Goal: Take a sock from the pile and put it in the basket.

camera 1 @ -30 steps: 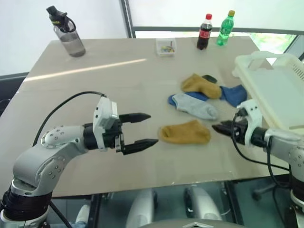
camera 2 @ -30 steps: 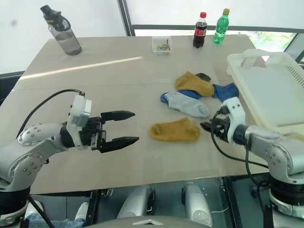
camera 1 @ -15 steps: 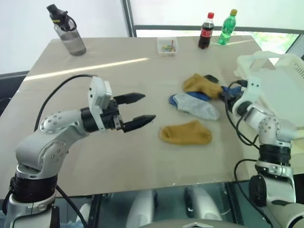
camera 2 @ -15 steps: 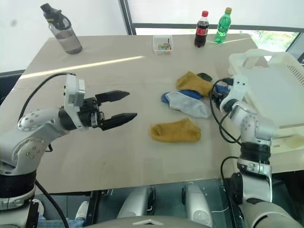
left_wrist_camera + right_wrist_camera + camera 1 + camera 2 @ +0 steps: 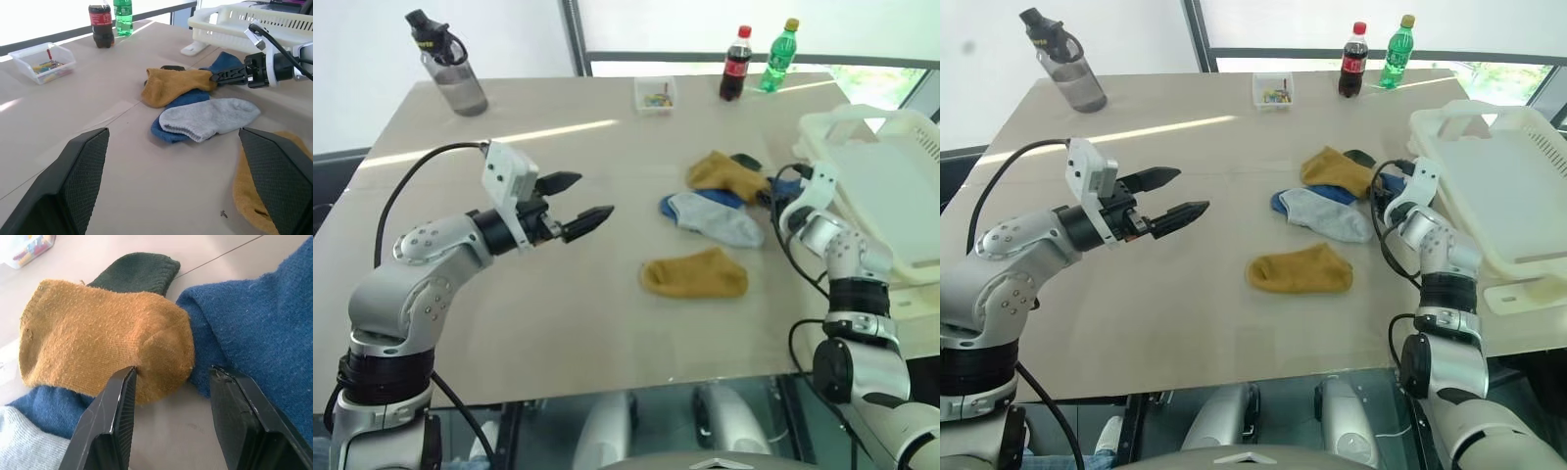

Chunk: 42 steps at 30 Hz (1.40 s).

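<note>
Right gripper [image 5: 168,382] has its jaws parted around the toe of a mustard sock [image 5: 102,340] atop the pile [image 5: 729,196]; left gripper [image 5: 587,206] jaws gape, holding nothing.

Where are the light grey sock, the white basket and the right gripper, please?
light grey sock [image 5: 1327,214], right eye view, mid-body.
white basket [image 5: 1457,113], right eye view, loop handle.
right gripper [image 5: 168,396], right wrist view, between open fingertips.

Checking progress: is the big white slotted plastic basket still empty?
Empty as far as visible: the white slotted plastic basket shows a bare floor, and the socks lie on the table.
</note>
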{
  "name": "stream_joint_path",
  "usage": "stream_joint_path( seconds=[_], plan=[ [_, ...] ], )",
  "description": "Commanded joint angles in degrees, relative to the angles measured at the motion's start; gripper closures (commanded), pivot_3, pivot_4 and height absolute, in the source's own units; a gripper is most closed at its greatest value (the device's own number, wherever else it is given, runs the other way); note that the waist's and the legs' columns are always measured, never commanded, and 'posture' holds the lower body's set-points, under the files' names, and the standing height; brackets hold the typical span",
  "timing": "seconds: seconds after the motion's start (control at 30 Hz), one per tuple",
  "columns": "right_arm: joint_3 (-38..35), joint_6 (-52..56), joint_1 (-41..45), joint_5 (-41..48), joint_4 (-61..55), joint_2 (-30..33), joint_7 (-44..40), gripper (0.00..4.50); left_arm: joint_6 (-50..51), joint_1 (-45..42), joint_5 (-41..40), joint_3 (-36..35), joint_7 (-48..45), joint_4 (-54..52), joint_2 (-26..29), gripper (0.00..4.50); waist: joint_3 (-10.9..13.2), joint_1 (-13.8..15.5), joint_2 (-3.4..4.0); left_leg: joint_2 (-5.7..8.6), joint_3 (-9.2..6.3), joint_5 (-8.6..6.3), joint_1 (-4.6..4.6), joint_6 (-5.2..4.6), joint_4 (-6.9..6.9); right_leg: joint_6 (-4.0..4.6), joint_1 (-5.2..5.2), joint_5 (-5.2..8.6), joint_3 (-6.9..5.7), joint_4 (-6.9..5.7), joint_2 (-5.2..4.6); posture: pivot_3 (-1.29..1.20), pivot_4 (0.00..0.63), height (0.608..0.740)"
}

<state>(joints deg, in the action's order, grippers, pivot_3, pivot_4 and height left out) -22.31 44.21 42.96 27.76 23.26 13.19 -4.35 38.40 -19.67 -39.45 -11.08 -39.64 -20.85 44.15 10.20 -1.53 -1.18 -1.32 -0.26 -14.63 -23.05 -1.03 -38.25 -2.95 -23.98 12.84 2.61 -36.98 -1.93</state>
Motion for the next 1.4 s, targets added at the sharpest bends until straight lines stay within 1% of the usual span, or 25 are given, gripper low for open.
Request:
stream_joint_path(
  seconds=[0.03, 0.2, 0.23, 0.27, 0.33, 0.4, 0.6, 0.67, 0.73, 0.87, 1.1, 1.27, 1.4],
  plan=[
    [-2.1, -1.2, 2.6, 2.4, 0.6, -0.4, -0.8, 2.14, -0.6, 0.3, 0.2, -2.3, 0.4, -2.5, 0.5, 0.00, 0.0, -0.2, 0.00, 0.00, 0.00, 0.00, 0.00, 0.00, 0.00, 0.00, 0.00, 0.00, 0.00, 0.00, 0.00, 0.00, 0.150, 0.740],
    [-2.1, -0.7, 3.8, 3.5, 2.3, -1.1, -1.5, 2.14, -0.7, 0.6, 0.3, -2.5, 0.4, -2.8, 0.8, 0.00, 0.0, -0.8, 0.01, 0.00, 0.00, 0.00, 0.01, 0.00, 0.00, 0.00, 0.00, 0.00, 0.00, -0.02, 0.00, 0.00, 0.150, 0.740],
    [-1.9, -1.0, 3.9, 3.4, 2.6, -1.1, -1.6, 2.64, -0.8, 0.5, 0.3, -2.5, 0.4, -2.8, 0.8, 0.00, 0.0, -0.9, 0.01, 0.00, -0.01, 0.00, 0.01, 0.00, 0.01, 0.00, 0.00, 0.00, 0.00, -0.02, 0.00, 0.00, 0.150, 0.740],
    [-1.7, -1.1, 4.0, 3.3, 2.8, -1.2, -1.7, 2.85, -0.8, 0.6, 0.3, -2.6, 0.4, -2.8, 0.9, 0.00, 0.0, -0.9, 0.01, 0.00, 0.00, 0.00, 0.01, 0.00, 0.01, 0.00, 0.00, 0.00, 0.00, -0.02, 0.00, 0.00, 0.150, 0.740],
    [-1.6, -1.3, 4.1, 3.3, 3.0, -1.2, -1.8, 3.93, -0.8, 0.6, 0.4, -2.7, 0.3, -2.8, 0.9, 0.00, 0.0, -0.9, 0.01, 0.00, 0.00, 0.00, 0.01, 0.00, 0.01, 0.00, -0.01, 0.00, 0.00, -0.02, 0.00, 0.00, 0.150, 0.740],
    [-1.6, -1.3, 4.0, 3.4, 2.9, -1.3, -1.9, 4.48, -0.7, 0.8, 0.3, -2.8, 0.3, -3.0, 1.0, 0.00, 0.0, -0.9, 0.01, 0.00, 0.00, 0.00, 0.01, 0.00, 0.01, 0.00, -0.01, 0.00, 0.00, -0.02, -0.01, 0.00, 0.150, 0.740],
    [-0.4, -0.9, 2.9, 3.0, 0.9, -1.2, -2.9, 4.48, -0.8, 1.0, 0.3, -2.8, 0.1, -3.1, 0.9, 0.00, 0.0, -0.9, 0.01, 0.00, 0.00, 0.00, 0.01, 0.00, 0.02, 0.00, -0.01, 0.00, 0.00, -0.02, -0.01, 0.00, 0.150, 0.740],
    [0.5, 0.4, 2.2, 3.6, -1.6, -1.1, -4.1, 4.48, -0.9, 1.0, 0.4, -2.5, 0.1, -3.2, 0.8, 0.00, 0.0, -0.9, 0.01, 0.00, 0.00, 0.00, 0.01, 0.00, 0.02, 0.00, 0.00, 0.00, 0.00, -0.02, -0.01, 0.00, 0.150, 0.740],
    [0.9, 4.0, 1.5, 5.6, -5.6, -1.5, -4.4, 4.48, -1.0, 1.0, 0.4, -2.3, 0.1, -3.2, 0.6, 0.00, 0.0, -0.9, 0.02, 0.00, -0.01, 0.00, 0.00, 0.00, 0.02, 0.00, -0.01, 0.00, 0.00, -0.02, -0.01, 0.00, 0.150, 0.740],
    [0.5, 14.9, 0.6, 11.5, -14.3, -2.7, -3.1, 4.48, -1.0, 1.2, 0.4, -2.1, 0.0, -3.3, 0.5, 0.00, 0.0, -0.9, 0.02, -0.01, -0.06, 0.00, 0.01, 0.00, 0.04, 0.00, -0.02, 0.00, 0.00, -0.04, -0.01, 0.00, 0.150, 0.740],
    [-0.4, 31.3, -2.0, 20.0, -25.7, -3.0, -1.5, 4.48, -1.1, 1.3, 0.5, -1.8, -0.2, -3.5, 0.3, 0.00, 0.0, -0.8, 0.02, 0.00, -0.08, 0.00, -0.01, 0.00, 0.04, 0.00, -0.02, 0.00, -0.05, -0.05, -0.02, 0.00, 0.150, 0.740],
    [0.6, 38.3, -6.5, 22.9, -30.7, -0.2, -3.9, 4.48, -1.3, 1.2, 0.6, -1.5, -0.5, -3.2, 0.3, 0.00, 0.0, -0.6, 0.02, 0.01, -0.11, 0.00, -0.03, 0.00, 0.04, 0.00, -0.01, 0.01, -0.09, -0.02, -0.03, 0.00, 0.150, 0.740],
    [2.1, 42.0, -9.8, 24.3, -34.3, 3.7, -6.7, 4.48, -1.3, 1.1, 0.7, -1.2, -0.8, -3.1, 0.3, 0.00, 0.0, -0.7, 0.02, 0.02, -0.08, 0.00, -0.04, 0.00, 0.03, 0.00, -0.02, 0.01, -0.08, -0.01, -0.03, 0.00, 0.150, 0.740]
  ],
)
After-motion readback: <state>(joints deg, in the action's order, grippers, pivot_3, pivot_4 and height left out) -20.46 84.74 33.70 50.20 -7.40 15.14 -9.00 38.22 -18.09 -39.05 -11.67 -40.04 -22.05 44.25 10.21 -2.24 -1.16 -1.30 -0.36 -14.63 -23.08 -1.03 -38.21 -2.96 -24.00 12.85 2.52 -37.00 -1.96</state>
